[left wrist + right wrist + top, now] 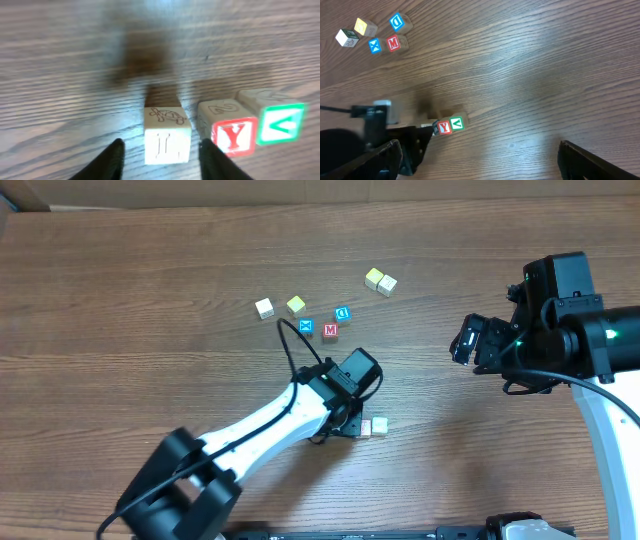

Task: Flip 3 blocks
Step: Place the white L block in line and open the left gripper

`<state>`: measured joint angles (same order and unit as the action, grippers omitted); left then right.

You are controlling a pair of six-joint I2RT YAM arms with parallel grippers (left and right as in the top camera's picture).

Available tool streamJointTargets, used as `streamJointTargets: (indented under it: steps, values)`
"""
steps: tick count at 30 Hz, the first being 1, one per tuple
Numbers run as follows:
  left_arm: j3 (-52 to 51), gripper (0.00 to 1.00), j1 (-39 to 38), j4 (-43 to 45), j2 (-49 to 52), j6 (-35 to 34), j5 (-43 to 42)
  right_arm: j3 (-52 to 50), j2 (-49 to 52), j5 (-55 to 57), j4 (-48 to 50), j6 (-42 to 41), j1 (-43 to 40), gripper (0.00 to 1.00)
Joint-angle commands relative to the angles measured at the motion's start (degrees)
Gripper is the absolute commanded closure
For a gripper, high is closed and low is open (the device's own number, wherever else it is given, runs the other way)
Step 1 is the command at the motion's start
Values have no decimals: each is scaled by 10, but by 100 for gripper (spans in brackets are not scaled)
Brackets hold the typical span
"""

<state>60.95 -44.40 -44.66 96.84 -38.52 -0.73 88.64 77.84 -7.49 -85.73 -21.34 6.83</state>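
Note:
Three blocks stand in a row on the wooden table. In the left wrist view the pale block [167, 135] sits between my left gripper's [161, 150] black fingertips, with a gap on each side, so the jaws are open round it. Right beside it are the red Y block [232, 135] and the green V block [280, 122]. From overhead the left gripper [345, 423] covers the pale block; the Y block [366, 427] and V block [380, 424] show beside it. My right gripper [465, 340] hangs open at the right, holding nothing; its wrist view shows the Y block [445, 127] and V block [457, 123].
Further back lie other cubes: a blue X [306, 327], a red M [330, 332], a blue D [342, 313], a white one [264, 308], a yellow one [296, 304], and a pale pair [380, 281]. The left arm's cable [295, 345] loops toward them.

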Motion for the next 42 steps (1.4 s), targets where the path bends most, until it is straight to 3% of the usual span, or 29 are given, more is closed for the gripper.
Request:
streamJointTargets:
  steps: [1,7,9,10,13,14,15,16,25,34,42]
  values:
    - [33,49,17,-12,-73,14,38,-3,1,-3,1,4,0,0]
    - [40,31,48,-73,-138,56,74,-3,1,-3,8,5,0,0]
    - [40,28,64,-107,-137,69,74,-3,1,-3,15,5,0,2]
    - [38,31,72,-121,-135,71,74,-3,1,-3,19,4,0,7]
    - [13,45,96,-143,-132,73,73,-3,1,-1,21,9,0,40]
    - [-1,47,102,-140,-132,73,72,-3,1,-2,24,21,0,70]
    - [-18,48,108,-133,-132,74,70,-3,1,-1,24,23,0,86]
    - [-35,49,113,-122,-132,78,65,-3,1,-2,21,23,0,96]
    - [-146,72,117,19,-132,133,-19,-80,1,-6,29,23,0,96]
    - [-158,78,118,59,-131,164,-17,-261,1,-88,143,49,0,96]
    - [-158,89,118,88,-96,167,-25,-334,1,-102,176,53,7,96]
